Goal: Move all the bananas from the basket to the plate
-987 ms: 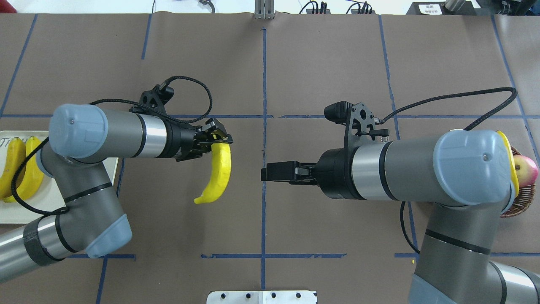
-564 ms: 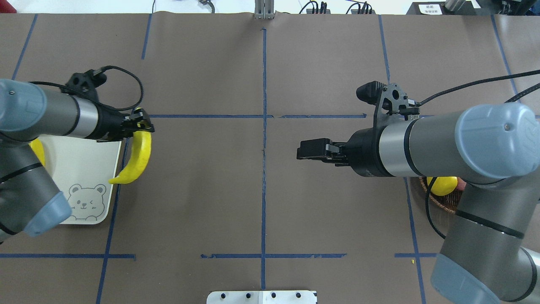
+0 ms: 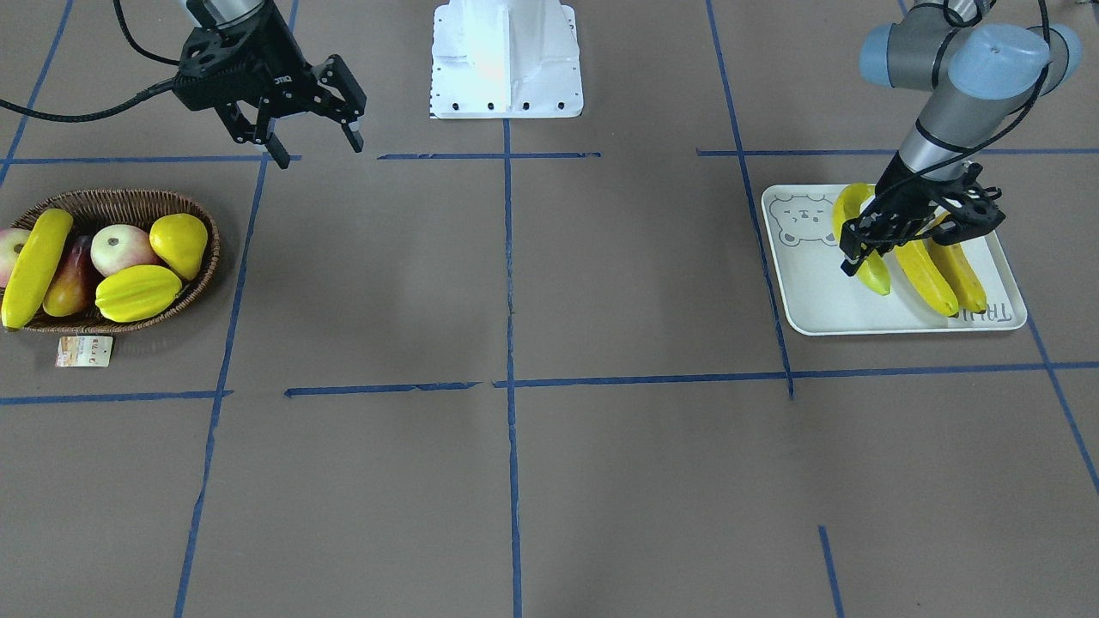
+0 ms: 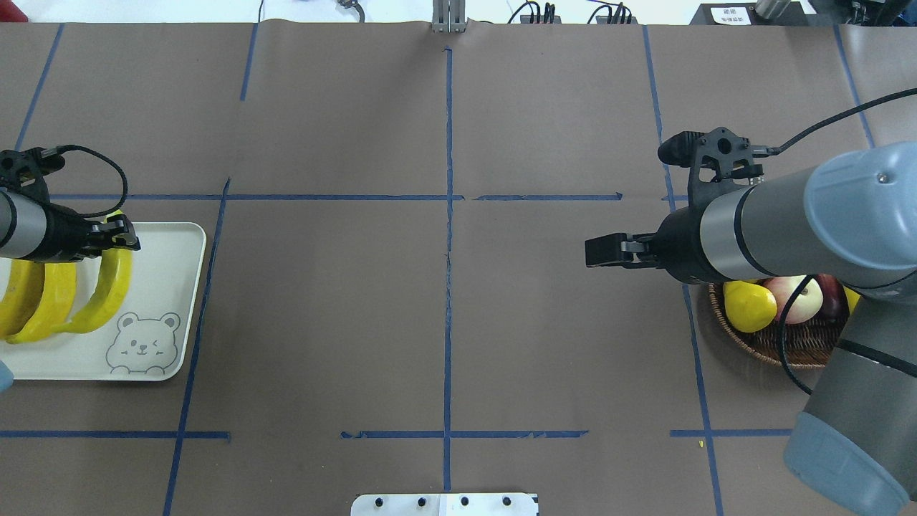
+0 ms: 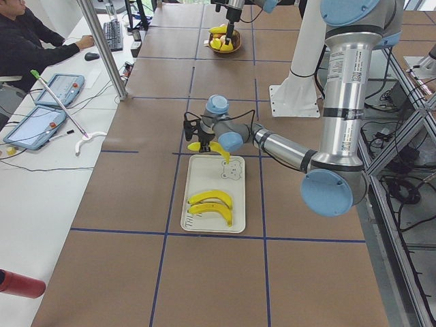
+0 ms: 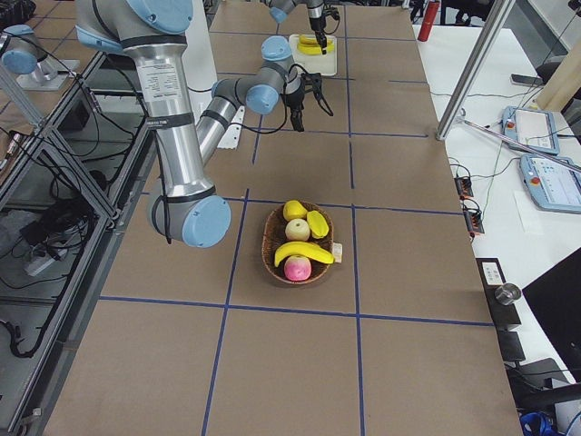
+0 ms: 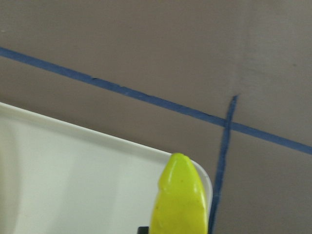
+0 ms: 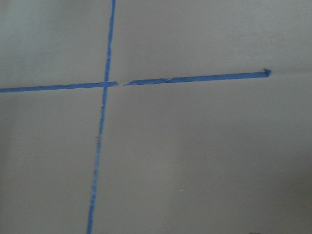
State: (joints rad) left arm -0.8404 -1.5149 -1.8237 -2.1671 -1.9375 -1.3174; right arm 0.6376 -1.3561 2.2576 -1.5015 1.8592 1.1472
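Overhead, the right arm [image 4: 788, 229] hides half the basket [image 4: 766, 344]. Left fingers [image 4: 129, 242] pinch the banana [image 4: 107, 290] around its middle over the plate [image 4: 172, 287]; right fingers [image 3: 352, 129] are spread.

Bright, even overhead light; wrist views soft.
The brown worktop [image 4: 444, 107] is evenly lit, with only a faint, diffuse shadow beside the basket [image 3: 103, 204]. Glare washes out the white robot base [image 3: 506, 51]. In the left wrist view the banana [image 7: 180, 202] tip sits close and out of focus; the right wrist view's blue tape [image 8: 101, 126] looks blurred.
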